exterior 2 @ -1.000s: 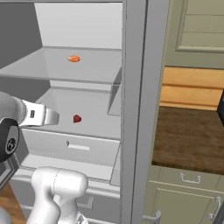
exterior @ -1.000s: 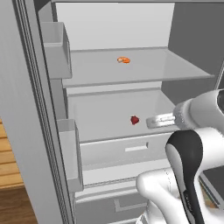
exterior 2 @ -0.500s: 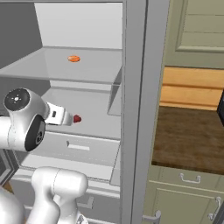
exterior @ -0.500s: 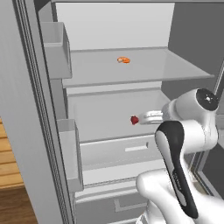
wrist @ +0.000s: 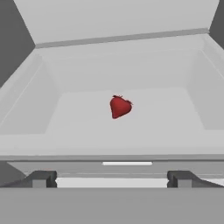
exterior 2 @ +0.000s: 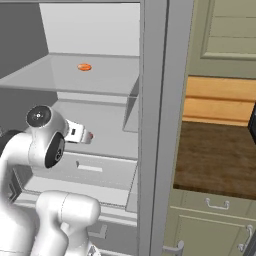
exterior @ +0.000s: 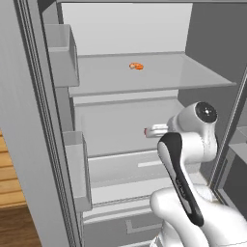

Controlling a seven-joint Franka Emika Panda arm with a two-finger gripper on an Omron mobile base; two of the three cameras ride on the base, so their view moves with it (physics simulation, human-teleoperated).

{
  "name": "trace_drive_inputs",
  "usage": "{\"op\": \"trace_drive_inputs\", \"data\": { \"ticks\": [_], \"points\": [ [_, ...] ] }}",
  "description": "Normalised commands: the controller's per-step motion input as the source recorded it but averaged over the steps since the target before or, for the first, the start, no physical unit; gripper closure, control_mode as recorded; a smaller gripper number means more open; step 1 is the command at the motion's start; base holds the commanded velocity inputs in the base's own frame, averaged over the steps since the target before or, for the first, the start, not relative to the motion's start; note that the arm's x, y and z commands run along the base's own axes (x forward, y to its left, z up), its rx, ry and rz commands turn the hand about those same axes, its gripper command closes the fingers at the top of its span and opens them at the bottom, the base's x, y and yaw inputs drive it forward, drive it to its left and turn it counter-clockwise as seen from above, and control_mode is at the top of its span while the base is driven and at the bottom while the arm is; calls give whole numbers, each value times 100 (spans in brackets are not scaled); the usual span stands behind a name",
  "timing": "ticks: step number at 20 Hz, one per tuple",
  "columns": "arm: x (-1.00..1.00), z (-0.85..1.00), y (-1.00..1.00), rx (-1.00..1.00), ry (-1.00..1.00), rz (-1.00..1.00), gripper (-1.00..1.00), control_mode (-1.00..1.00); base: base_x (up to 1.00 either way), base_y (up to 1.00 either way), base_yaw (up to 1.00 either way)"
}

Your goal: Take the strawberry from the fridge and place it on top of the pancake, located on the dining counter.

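The fridge [exterior: 144, 79] stands open with white shelves. The strawberry [wrist: 120, 106], small and dark red, lies on the middle shelf above the drawers. It also shows as a red speck just past the hand in the left base view [exterior: 145, 131] and in the right base view [exterior 2: 90, 135]. My gripper [wrist: 111, 179] is open and level with that shelf, a short way in front of the strawberry, with nothing between its fingers. The hand [exterior: 157, 129] points into the fridge. The pancake and the dining counter are out of view.
A small orange item [exterior: 136, 66] lies on the upper shelf. Door bins [exterior: 62, 53] hang on the open left door. A drawer front [exterior 2: 90, 167] sits below the strawberry's shelf. To the right of the fridge frame [exterior 2: 155, 125] is a brown wood worktop [exterior 2: 215, 160] over pale cabinets.
The hand has moved in toward the strawberry and now sits just short of it. The arm's wrist has moved further into both base views. The strawberry has not moved.
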Motion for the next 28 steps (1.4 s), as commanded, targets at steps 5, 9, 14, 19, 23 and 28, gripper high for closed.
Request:
{"op": "trace_drive_inputs", "data": {
  "ticks": [5, 9, 14, 19, 23, 28],
  "points": [
    [48, -33, 0, -6, 0, -4, -100, -100, 0, 0, 0],
    [42, -17, 0, 0, 0, -3, -100, -100, 0, 0, 0],
    [28, -15, 0, 0, 0, 0, -100, -100, 0, 0, 0],
    [35, -12, 0, 0, 3, 0, -100, -100, 0, 0, 0],
    [43, -13, 0, 0, 8, 0, -100, -100, 0, 0, 0],
    [39, -13, 0, 1, 10, 0, -100, -100, 0, 0, 0]
  ]
}}
